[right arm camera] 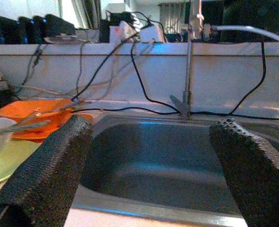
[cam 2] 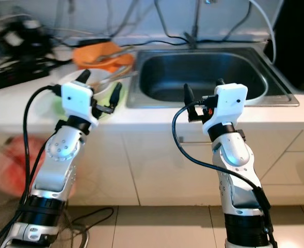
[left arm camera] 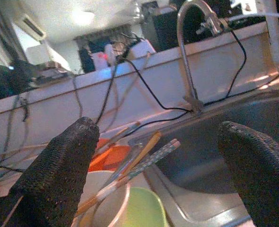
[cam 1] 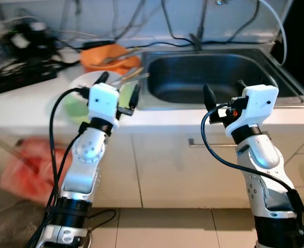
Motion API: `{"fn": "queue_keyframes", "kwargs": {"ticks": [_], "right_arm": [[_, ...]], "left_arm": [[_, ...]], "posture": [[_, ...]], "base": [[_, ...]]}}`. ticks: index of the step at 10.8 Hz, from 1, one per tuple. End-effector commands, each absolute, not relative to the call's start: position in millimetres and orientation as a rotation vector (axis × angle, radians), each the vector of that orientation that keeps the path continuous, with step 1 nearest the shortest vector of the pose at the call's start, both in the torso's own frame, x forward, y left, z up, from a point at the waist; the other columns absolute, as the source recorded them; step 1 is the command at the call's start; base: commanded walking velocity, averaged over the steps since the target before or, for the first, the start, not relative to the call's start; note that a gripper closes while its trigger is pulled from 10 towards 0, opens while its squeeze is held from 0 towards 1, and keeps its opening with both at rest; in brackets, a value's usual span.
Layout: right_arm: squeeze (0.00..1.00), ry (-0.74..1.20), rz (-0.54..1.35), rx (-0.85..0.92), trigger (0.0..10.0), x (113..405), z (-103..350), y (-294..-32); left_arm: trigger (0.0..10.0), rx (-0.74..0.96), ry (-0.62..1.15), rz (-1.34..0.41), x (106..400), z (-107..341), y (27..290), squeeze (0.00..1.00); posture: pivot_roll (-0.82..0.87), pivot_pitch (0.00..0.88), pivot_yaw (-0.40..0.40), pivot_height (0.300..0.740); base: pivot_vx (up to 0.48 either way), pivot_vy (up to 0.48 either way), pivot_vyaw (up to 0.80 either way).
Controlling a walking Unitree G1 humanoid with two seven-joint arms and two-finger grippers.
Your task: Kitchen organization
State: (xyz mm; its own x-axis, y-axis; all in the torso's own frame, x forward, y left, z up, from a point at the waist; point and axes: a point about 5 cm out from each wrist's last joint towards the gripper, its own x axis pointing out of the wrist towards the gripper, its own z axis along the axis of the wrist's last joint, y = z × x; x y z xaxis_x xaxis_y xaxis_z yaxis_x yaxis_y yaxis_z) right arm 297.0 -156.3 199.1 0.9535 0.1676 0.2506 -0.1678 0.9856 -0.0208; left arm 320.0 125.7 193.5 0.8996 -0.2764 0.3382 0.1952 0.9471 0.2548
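A steel sink (cam 1: 208, 77) is set into the white counter (cam 1: 33, 103). Left of it stand an orange dish (cam 1: 110, 58), a white bowl (cam 1: 87, 80) with chopsticks (cam 1: 133, 76) leaning out of it, and a green plate (cam 1: 75, 109). My left gripper (cam 1: 118, 88) is raised at the counter's front edge, just before the bowl and plate, open and empty. My right gripper (cam 1: 225, 93) hovers open and empty in front of the sink's near rim. The left wrist view looks past the fingers (left arm camera: 58, 175) at the chopsticks (left arm camera: 144, 156).
A faucet (right arm camera: 189, 56) rises behind the sink, with black cables (cam 1: 157, 44) trailing along the back wall. Dark clutter (cam 1: 17, 72) fills the counter's far left. A red bag (cam 1: 28, 165) hangs against the cabinet front at left. Cabinet fronts with a handle (cam 1: 208, 144) stand below.
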Motion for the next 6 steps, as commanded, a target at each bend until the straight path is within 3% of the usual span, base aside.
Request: {"fn": "queue_keyframes", "kwargs": {"ticks": [1,5,6], "right_arm": [[0.0,-0.26,0.166,-0.001,10.0,298.2,200.3,-155.6],[0.0,-0.261,0.166,0.001,10.0,297.7,199.9,-154.5],[0.0,-0.258,0.165,0.001,10.0,297.3,198.8,-154.5]], "left_arm": [[10.0,0.231,-0.411,-0.249,320.3,201.6,125.1,0.0],[10.0,0.246,-0.416,-0.249,319.4,202.7,125.0,0.0],[10.0,0.26,-0.425,-0.258,318.8,203.7,123.6,0.0]], "posture": [[0.06,0.001,0.073,0.74],[0.06,0.007,0.074,0.74],[0.06,0.008,0.075,0.74]], "base": [[0.472,0.0,0.0],[0.471,0.0,0.0],[0.0,0.0,0.0]]}}
